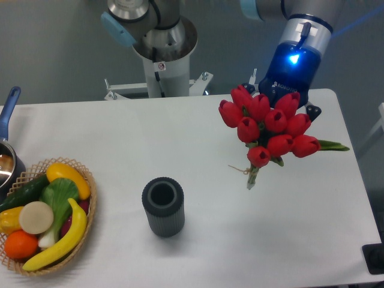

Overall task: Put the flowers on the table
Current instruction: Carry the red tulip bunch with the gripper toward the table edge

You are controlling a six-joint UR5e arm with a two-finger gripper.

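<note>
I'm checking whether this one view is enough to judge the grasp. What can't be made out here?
- Tool: its fingers sit behind the flowers, so open or shut cannot be told.
- Whether the stem tip touches the table: one high view, unclear.
- Pot: cut off by the left edge.
- Dark object: cut off at the right edge, unidentifiable.

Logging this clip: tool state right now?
Tool: fingers hidden behind the red tulip bouquet; it appears shut on it, carried above the white table.

The flowers (270, 127) (red tulips) hang under the arm — stems toward the table (198, 138).
</note>
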